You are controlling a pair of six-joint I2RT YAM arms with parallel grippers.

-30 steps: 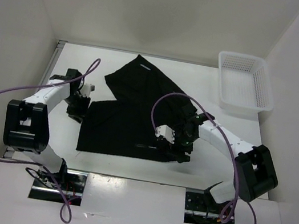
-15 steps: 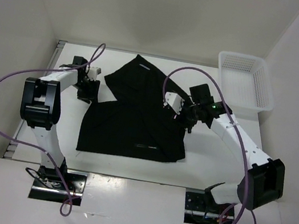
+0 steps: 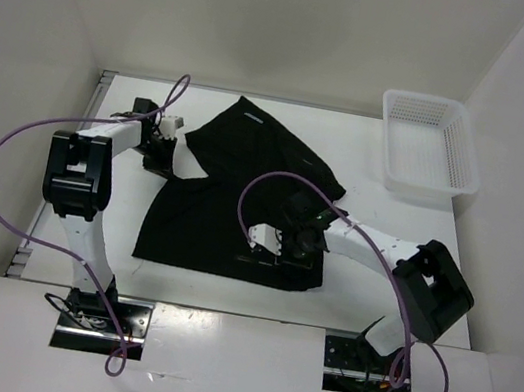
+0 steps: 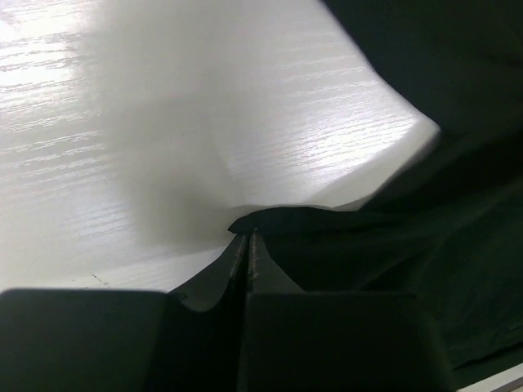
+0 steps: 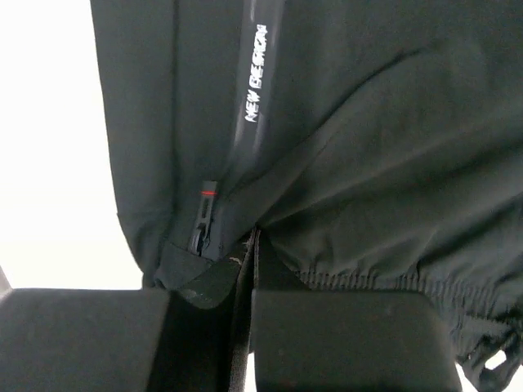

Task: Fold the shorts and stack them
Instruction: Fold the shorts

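The black shorts (image 3: 232, 191) lie spread across the middle of the table, with a pale mark (image 3: 253, 116) at their far end. My left gripper (image 3: 167, 146) sits at their left edge. In the left wrist view it (image 4: 248, 234) is shut, with a raised fold of the shorts (image 4: 425, 269) pinched at its tips. My right gripper (image 3: 273, 246) rests on the cloth near the front hem. In the right wrist view it (image 5: 255, 233) is shut on gathered fabric of the shorts (image 5: 368, 122), beside a zip (image 5: 204, 216) and white lettering (image 5: 257, 73).
A white mesh basket (image 3: 416, 188) stands at the back right corner of the table. White walls close in the table on the left, back and right. Purple cables loop off both arms.
Both grippers have closed. The left one slid towards the back along the shorts' left edge. The right one went to the far right part of the shorts, then came back to the front hem.
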